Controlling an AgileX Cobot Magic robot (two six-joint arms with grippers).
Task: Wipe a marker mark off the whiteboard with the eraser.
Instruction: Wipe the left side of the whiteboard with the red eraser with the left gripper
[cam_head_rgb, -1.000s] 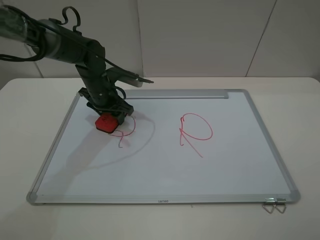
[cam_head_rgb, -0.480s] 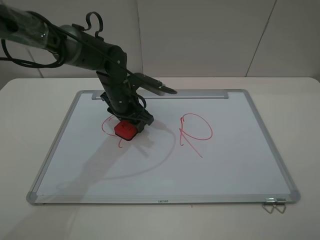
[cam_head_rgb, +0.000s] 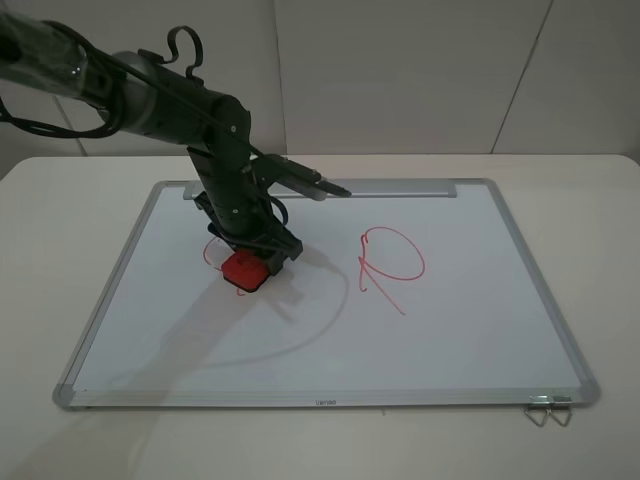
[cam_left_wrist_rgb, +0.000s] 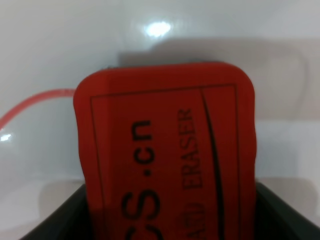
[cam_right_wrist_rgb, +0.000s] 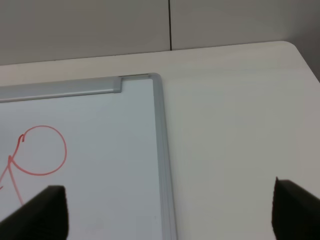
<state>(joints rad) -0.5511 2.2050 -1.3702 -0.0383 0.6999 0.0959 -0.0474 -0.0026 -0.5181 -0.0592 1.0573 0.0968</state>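
The red eraser (cam_head_rgb: 243, 270) presses flat on the whiteboard (cam_head_rgb: 330, 340), over the right part of the marker mark (cam_head_rgb: 208, 250). Only a red arc to the eraser's left and a short tail below it still show. My left gripper (cam_head_rgb: 252, 258) is shut on the eraser, reaching down from the back left. In the left wrist view the eraser (cam_left_wrist_rgb: 165, 150) fills the picture, with a red line (cam_left_wrist_rgb: 35, 100) beside it. My right gripper (cam_right_wrist_rgb: 172, 212) is open well short of the board's far right corner and does not appear in the exterior high view.
A second red mark, a P-like loop with a long slanted stroke (cam_head_rgb: 392, 258), lies right of the eraser. A silver bar strip (cam_head_rgb: 380, 188) runs along the far edge. Wire clips (cam_head_rgb: 548, 408) sit at the near right corner. White table (cam_head_rgb: 600, 250) surrounds the board.
The left arm swept the eraser rightward across the round mark, then back slightly left and toward the near edge. The loop's right side is gone.
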